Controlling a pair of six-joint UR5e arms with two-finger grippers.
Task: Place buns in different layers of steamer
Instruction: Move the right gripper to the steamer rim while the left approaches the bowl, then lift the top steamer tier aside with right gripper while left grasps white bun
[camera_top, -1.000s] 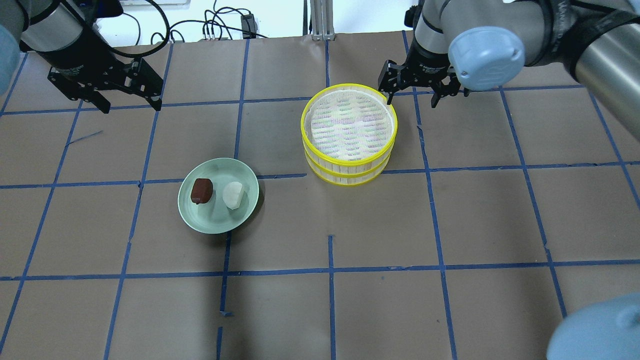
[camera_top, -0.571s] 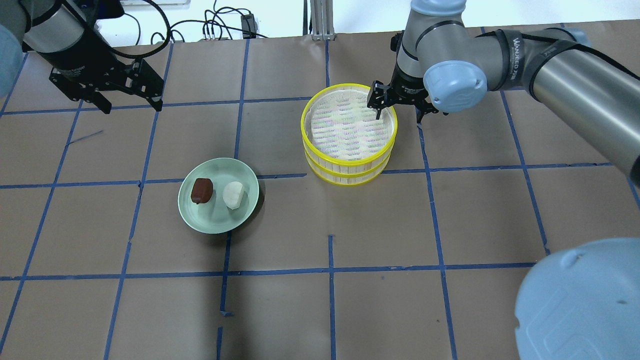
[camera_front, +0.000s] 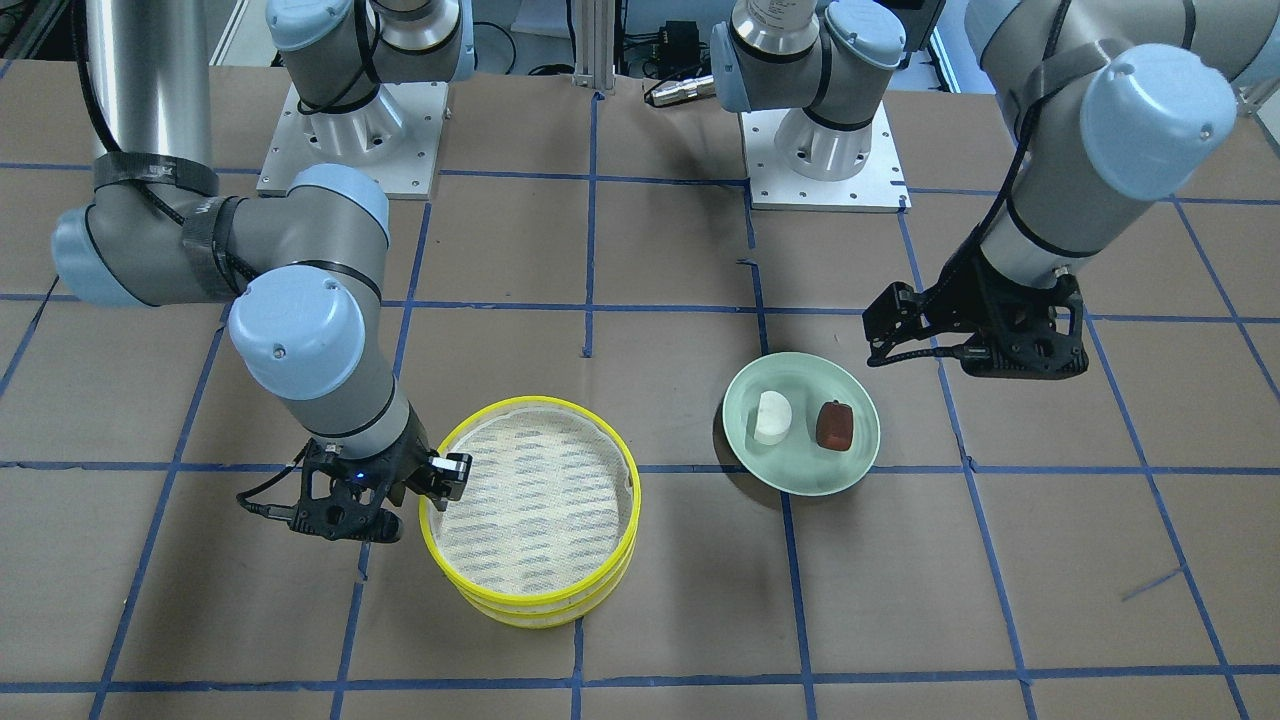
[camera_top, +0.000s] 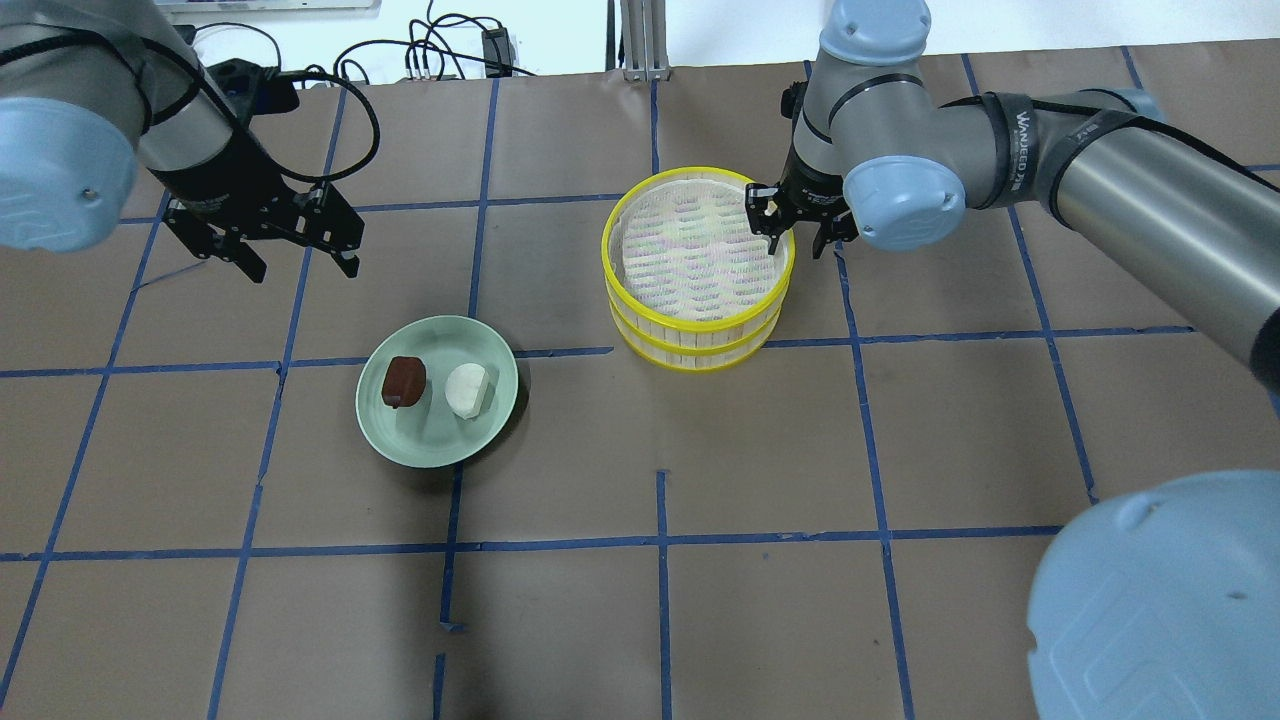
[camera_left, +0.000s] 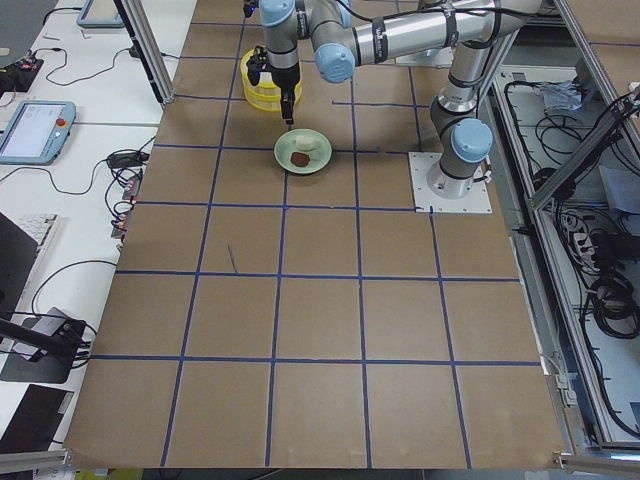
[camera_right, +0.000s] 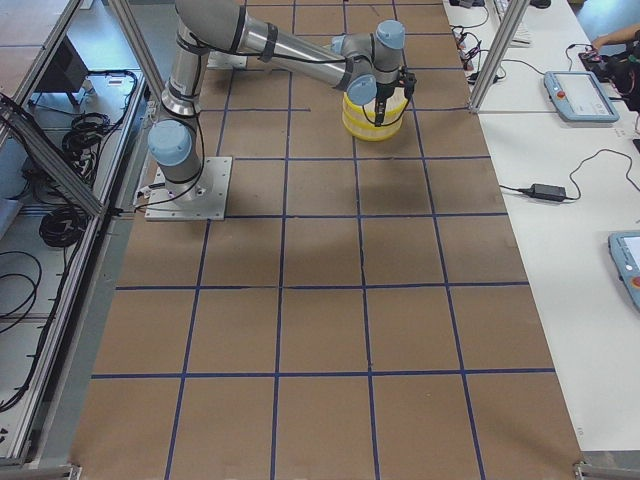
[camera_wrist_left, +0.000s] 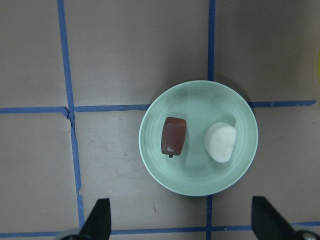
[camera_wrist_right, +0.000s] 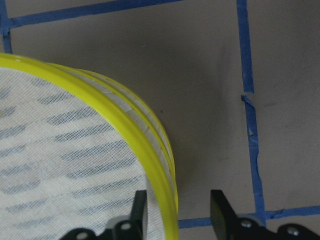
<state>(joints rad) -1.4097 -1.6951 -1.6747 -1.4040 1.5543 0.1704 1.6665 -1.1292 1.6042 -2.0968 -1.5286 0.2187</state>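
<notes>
The steamer (camera_top: 697, 322) is two stacked yellow-rimmed layers and stands right of centre; the top tray shows a bare striped floor (camera_front: 530, 500). The white bun (camera_top: 467, 388) and the reddish-brown bun (camera_top: 403, 381) lie side by side on a pale green plate (camera_top: 440, 455). My right gripper (camera_top: 795, 240) is open and straddles the steamer's right rim (camera_wrist_right: 150, 130), one finger inside, one outside. My left gripper (camera_top: 300, 265) is open and empty, above the table on the far left side of the plate. Its wrist view shows both buns (camera_wrist_left: 173, 135) (camera_wrist_left: 220, 142).
The brown paper table has a blue tape grid (camera_top: 660, 540). Cables (camera_top: 430, 55) lie at the far edge. The right arm's elbow (camera_top: 1160, 600) fills the near right corner of the overhead view. The arm bases (camera_front: 820, 150) stand on the robot's side.
My right gripper has come down over the steamer's right rim. My left gripper has moved down and nearer to the plate. Buns and plate have not moved.
</notes>
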